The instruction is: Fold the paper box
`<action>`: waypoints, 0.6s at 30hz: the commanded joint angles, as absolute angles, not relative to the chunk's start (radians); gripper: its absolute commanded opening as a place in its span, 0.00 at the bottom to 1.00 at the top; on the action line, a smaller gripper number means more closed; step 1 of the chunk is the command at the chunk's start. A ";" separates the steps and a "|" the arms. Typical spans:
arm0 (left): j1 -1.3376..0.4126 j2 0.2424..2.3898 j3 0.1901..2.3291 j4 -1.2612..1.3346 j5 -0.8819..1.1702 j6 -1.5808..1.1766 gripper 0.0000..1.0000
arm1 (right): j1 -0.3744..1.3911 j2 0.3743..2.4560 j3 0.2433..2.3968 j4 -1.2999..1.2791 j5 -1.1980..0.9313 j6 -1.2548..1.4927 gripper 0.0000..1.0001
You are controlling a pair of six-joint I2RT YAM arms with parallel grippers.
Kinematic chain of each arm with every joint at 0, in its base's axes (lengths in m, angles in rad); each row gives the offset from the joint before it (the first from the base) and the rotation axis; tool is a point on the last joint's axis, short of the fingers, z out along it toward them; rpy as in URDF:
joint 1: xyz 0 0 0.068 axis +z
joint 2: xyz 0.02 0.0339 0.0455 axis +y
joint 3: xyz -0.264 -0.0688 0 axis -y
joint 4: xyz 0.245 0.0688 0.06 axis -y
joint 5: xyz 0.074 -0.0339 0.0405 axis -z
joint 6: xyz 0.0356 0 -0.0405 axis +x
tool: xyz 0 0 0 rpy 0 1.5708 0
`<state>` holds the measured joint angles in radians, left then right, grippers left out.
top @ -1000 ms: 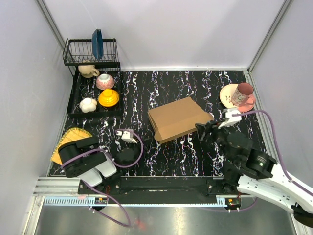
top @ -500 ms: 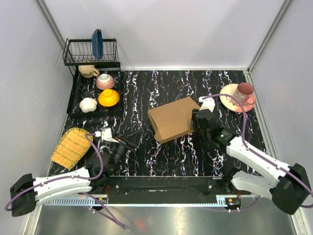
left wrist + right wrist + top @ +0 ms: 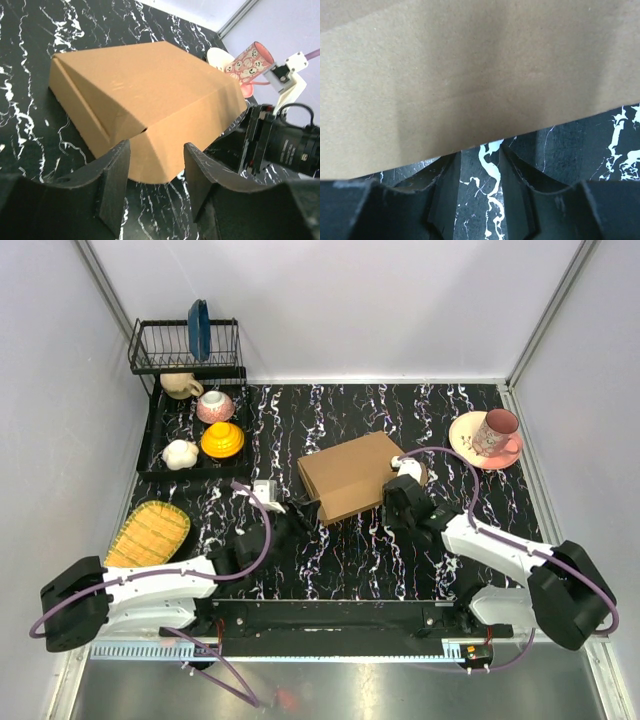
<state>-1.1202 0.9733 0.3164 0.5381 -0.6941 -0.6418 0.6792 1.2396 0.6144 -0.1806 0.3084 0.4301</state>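
Observation:
The paper box (image 3: pixel 350 475) is a closed flat brown cardboard box lying on the black marbled table. It fills the middle of the left wrist view (image 3: pixel 150 95) and the top of the right wrist view (image 3: pixel 470 75). My left gripper (image 3: pixel 292 512) is open and empty, just short of the box's near-left corner, with its fingers (image 3: pixel 114 180) apart in front of the box. My right gripper (image 3: pixel 395 500) is open at the box's near-right edge. Its fingertips (image 3: pixel 451 165) reach the box's lower edge with nothing between them.
A black dish rack (image 3: pixel 185 345) with a blue plate, a mug and bowls (image 3: pixel 222 440) stands at the back left. A yellow woven tray (image 3: pixel 150 532) lies at the left. A pink cup (image 3: pixel 497 430) on a saucer stands at the back right, also in the left wrist view (image 3: pixel 247 62).
Both arms have moved beside the box, the left up at the near left, the right down against its right edge. The box has shifted slightly left.

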 commanded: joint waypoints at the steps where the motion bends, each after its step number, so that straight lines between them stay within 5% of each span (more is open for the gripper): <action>1: -1.095 1.025 0.438 0.595 -0.738 -0.575 0.51 | 0.670 1.188 0.643 -0.186 0.290 0.463 0.43; 13: -0.868 1.267 0.696 0.514 -0.421 -0.566 0.57 | 0.672 0.757 0.716 -0.224 0.103 0.394 0.53; 18: -0.867 1.434 0.798 0.445 -0.350 -0.545 0.59 | 0.670 0.866 0.874 -0.302 0.242 0.330 0.57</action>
<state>-0.8684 1.3334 0.7105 0.4995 -0.4637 -0.5838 0.6739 0.7567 0.7479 -0.2657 0.1638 0.4011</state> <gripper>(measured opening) 0.582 0.558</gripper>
